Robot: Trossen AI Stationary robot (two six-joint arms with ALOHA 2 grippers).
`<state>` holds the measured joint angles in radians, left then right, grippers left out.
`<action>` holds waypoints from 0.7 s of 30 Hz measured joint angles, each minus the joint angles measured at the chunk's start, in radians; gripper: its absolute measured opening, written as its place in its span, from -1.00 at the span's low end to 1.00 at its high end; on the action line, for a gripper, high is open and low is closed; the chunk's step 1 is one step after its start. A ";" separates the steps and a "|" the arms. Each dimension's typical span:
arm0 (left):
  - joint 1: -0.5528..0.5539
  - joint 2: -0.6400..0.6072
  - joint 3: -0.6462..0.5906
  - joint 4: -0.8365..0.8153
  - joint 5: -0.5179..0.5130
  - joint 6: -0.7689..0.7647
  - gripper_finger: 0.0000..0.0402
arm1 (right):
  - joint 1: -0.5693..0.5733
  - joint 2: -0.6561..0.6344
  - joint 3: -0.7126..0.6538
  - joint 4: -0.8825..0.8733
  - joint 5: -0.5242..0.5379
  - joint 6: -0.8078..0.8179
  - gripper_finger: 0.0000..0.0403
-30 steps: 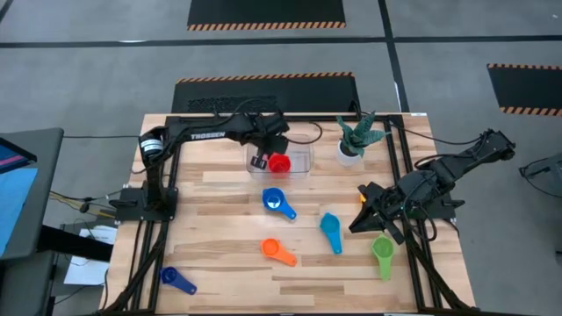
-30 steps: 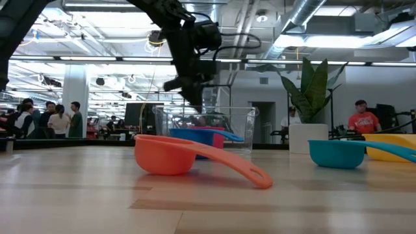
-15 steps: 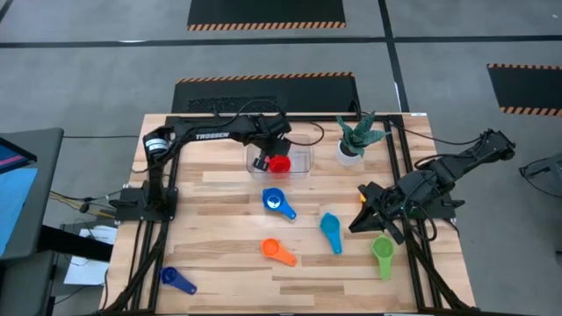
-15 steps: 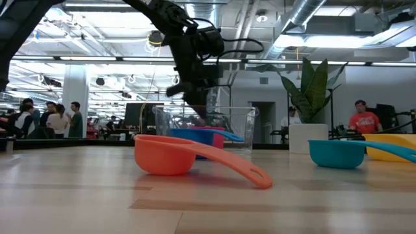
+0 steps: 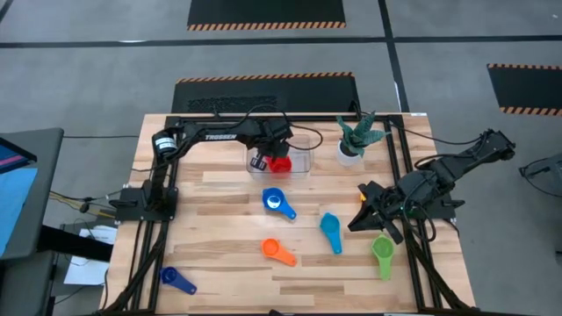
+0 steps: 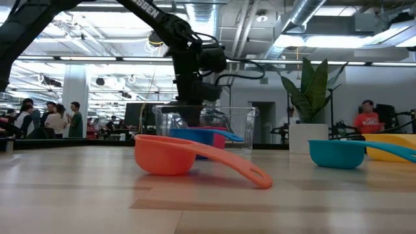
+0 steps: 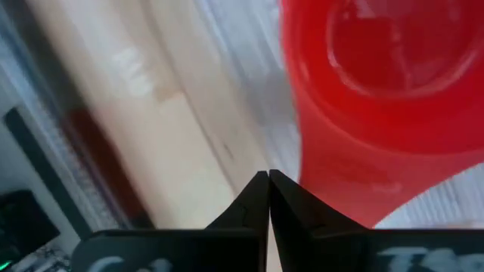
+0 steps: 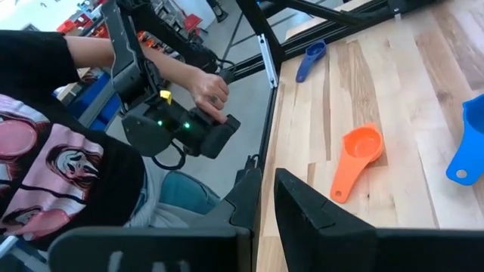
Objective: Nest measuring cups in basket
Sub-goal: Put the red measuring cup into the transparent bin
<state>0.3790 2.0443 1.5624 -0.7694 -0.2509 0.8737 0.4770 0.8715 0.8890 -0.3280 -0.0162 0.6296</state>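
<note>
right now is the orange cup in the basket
No, the orange cup lies on the bare table, well apart from the basket at the far edge.

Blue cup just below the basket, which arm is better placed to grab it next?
Left, probably. The left gripper hangs shut inside the basket beside the red cup, close to the blue cup. The right gripper waits at the table's right side, farther off.

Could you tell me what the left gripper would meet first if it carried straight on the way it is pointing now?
Probably the basket floor: the left gripper, shut, points down inside it beside the red cup.
</note>
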 joint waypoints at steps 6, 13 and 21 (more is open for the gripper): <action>-0.002 -0.001 0.049 -0.146 0.017 -0.022 -1.00 | 0.000 0.000 0.000 -0.002 0.000 -0.002 -0.67; -0.002 -0.002 0.087 -0.207 0.037 -0.052 -1.00 | 0.000 0.000 0.000 -0.012 0.000 -0.002 -0.67; 0.003 0.001 0.101 -0.207 0.035 -0.033 -1.00 | 0.000 0.000 0.000 -0.012 0.000 -0.003 -0.67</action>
<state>0.3817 2.0457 1.6638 -0.9768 -0.2161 0.8402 0.4767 0.8715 0.8890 -0.3400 -0.0166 0.6271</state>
